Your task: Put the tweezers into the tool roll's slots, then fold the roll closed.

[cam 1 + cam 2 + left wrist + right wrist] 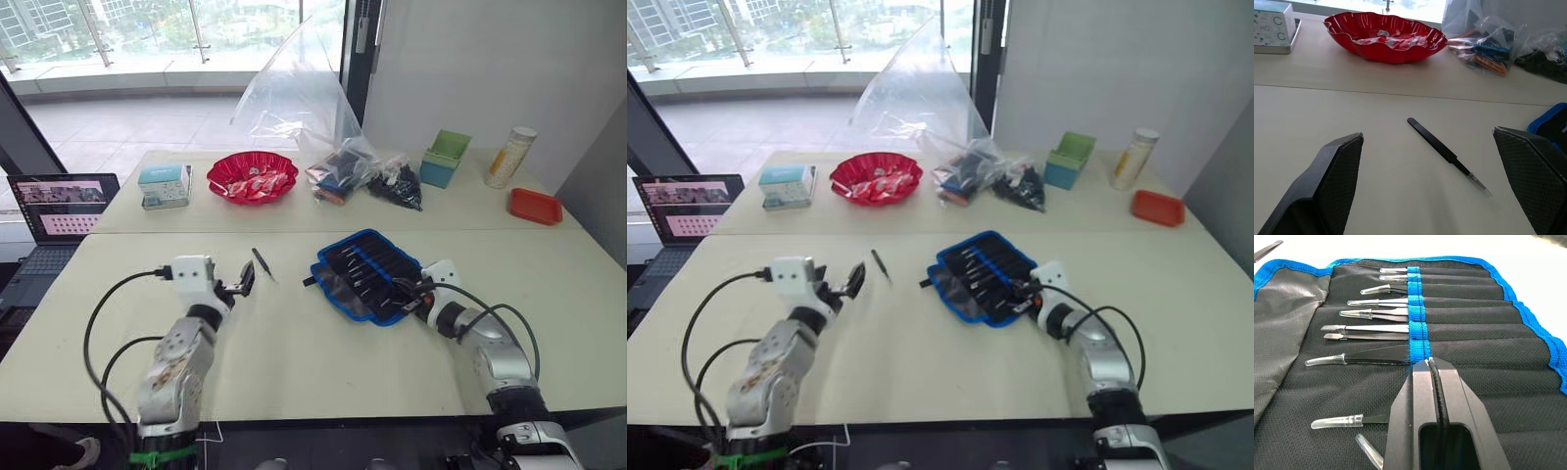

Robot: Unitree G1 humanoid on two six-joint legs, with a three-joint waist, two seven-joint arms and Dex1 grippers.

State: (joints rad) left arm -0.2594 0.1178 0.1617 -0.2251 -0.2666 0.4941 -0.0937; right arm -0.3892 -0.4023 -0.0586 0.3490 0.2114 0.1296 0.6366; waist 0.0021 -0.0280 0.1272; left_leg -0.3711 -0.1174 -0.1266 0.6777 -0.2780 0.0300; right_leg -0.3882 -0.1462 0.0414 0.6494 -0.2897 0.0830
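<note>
The tool roll [367,274] lies unrolled right of the table's middle, black with blue trim. Several tweezers [1376,313] with clear tip caps sit in its slots [1469,323] under a blue band [1415,308]. My right gripper [1427,363] is shut, its tips resting on the roll at the near end of that band; two capped tweezers [1337,421] run under it. One loose black tweezers [1447,154] lies on the bare table left of the roll. My left gripper [1427,133] is open just short of it, fingers [1342,166] spread to either side.
On the far table stand a red bowl [253,176], clear plastic bags of tools [343,166], a blue-green bin [446,157], a bottle [510,157], a red tray [534,206] and a small box [165,186]. A laptop [54,211] sits off the left edge.
</note>
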